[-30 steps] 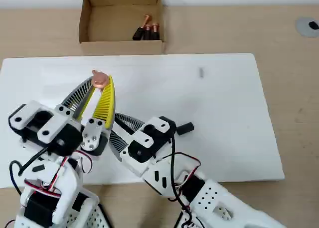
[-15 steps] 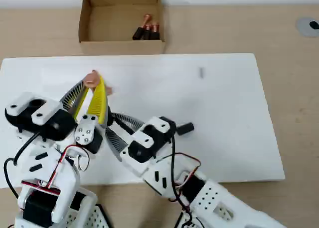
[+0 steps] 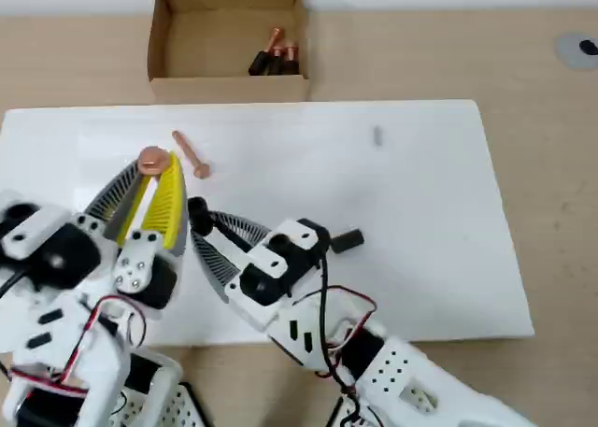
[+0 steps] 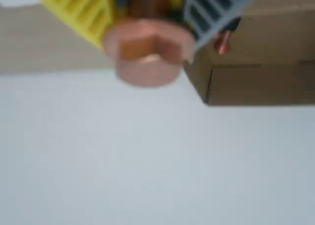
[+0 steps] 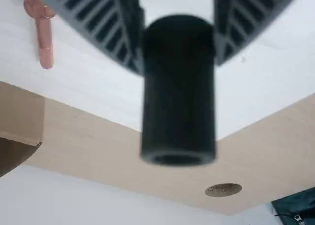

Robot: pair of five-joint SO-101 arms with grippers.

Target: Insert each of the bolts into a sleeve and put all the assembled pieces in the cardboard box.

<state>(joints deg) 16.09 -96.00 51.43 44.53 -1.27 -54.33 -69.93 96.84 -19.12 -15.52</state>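
**Both pincers loaded, one bolt loose on the board**

Landmark: cardboard box [image 3: 229, 89]. It stands open on the wooden table [image 3: 542, 165], just beyond the far edge of the white board [image 3: 402, 221].

- Left pincer [image 3: 155, 168]: clenched on a copper bolt [image 3: 152, 158], with a yellow finger on one side and a grey ribbed finger on the other. The bolt's broad head sticks out past the fingertips. It is held over the board in front of the box, off the box's left front corner and well apart from it.
- Right pincer [image 3: 200, 223]: grasping a black sleeve [image 3: 197, 207] between two grey ribbed fingers. In the right wrist view the sleeve's open end points away from the pincer. The sleeve is farther from the box than the held bolt and sits just beside the left pincer's yellow finger. I cannot tell whether they touch.
- Loose bolt [image 3: 191, 155]: copper, lying flat on the board. It is nearer the box than either pincer, and just beside the held bolt but apart from it.
- Assembled pieces [image 3: 276, 61]: a small cluster of black sleeves with copper ends inside the box, against its front wall near the right corner
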